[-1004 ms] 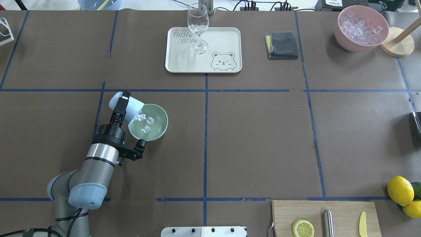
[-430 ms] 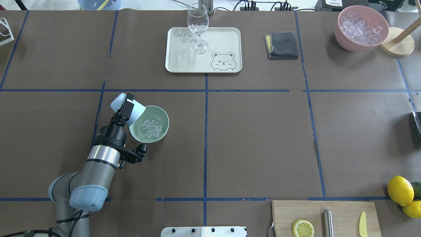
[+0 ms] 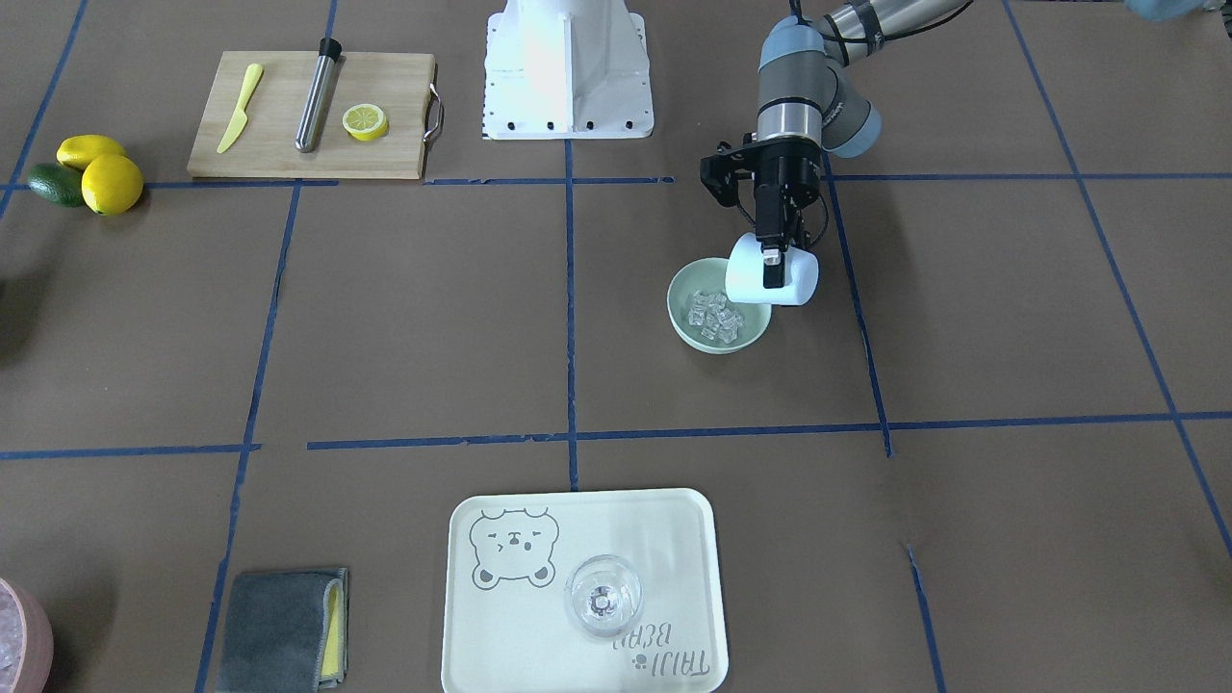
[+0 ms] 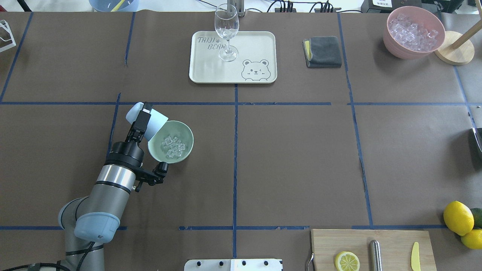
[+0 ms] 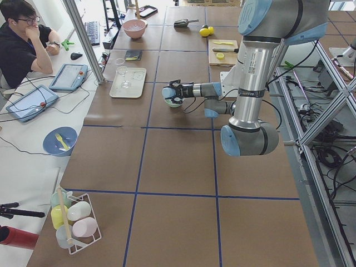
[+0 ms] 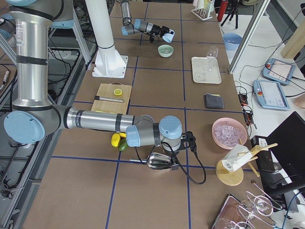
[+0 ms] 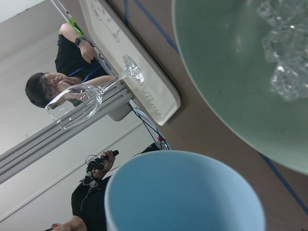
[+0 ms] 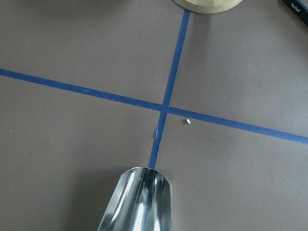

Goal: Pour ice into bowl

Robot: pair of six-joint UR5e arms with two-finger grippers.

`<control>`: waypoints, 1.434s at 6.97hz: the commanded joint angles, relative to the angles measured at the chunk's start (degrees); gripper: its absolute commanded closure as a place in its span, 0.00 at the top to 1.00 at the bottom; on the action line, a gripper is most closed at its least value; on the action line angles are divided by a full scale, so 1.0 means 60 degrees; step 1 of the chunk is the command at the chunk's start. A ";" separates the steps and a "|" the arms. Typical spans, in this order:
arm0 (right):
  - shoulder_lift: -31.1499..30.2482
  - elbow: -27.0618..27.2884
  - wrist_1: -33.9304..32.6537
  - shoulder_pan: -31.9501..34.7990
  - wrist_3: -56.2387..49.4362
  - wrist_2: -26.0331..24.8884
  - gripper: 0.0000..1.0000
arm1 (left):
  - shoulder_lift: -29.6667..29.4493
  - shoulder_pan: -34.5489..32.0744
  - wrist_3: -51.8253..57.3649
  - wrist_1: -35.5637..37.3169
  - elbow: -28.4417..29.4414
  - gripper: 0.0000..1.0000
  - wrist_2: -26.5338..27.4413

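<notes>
The mint-green bowl stands on the brown table left of centre, and it also shows in the front view. Small clear ice cubes lie in it, seen also in the front view and the left wrist view. My left gripper is shut on a light blue cup, tipped on its side with its mouth at the bowl's left rim. The cup's inside shows no ice. My right gripper is at the table's right end with a metal scoop under it.
A cream tray with a wine glass stands at the back centre. A grey cloth and a pink bowl of ice are at the back right. A cutting board and lemons are at the front right.
The ice has dropped out of the cup and settled in the bowl. My left gripper has raised the tipped cup a little at the bowl's left rim.
</notes>
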 commanded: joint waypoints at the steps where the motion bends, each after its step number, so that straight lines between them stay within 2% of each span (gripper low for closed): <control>1: 0.0003 -0.0006 0.0000 0.0005 0.0012 0.0012 1.00 | -0.0022 -0.0026 -0.3159 -0.0657 -0.0055 0.00 -0.0108; 5: 0.0076 -0.0006 0.0000 0.0005 0.0012 0.0012 1.00 | -0.0022 -0.0041 -1.3787 -0.0759 -0.0449 0.00 -0.2563; 6: 0.0090 0.0009 0.0000 0.0005 0.0012 0.0012 1.00 | -0.0007 -0.0070 -1.6278 -0.0745 -0.0465 0.00 -0.2802; 7: 0.0120 0.0009 0.0000 0.0005 0.0012 0.0012 1.00 | 0.0022 -0.0128 -1.9783 -0.0730 -0.0465 0.00 -0.3123; 8: 0.0134 0.0009 0.0000 0.0005 -0.0002 0.0012 1.00 | 0.0486 -0.0158 -2.0471 -0.0672 -0.0465 0.00 -0.3097; 10: 0.0149 0.0023 0.0000 0.0005 0.0012 0.0012 1.00 | 0.1511 -0.0770 -2.0652 -0.0773 -0.0611 0.00 -0.3126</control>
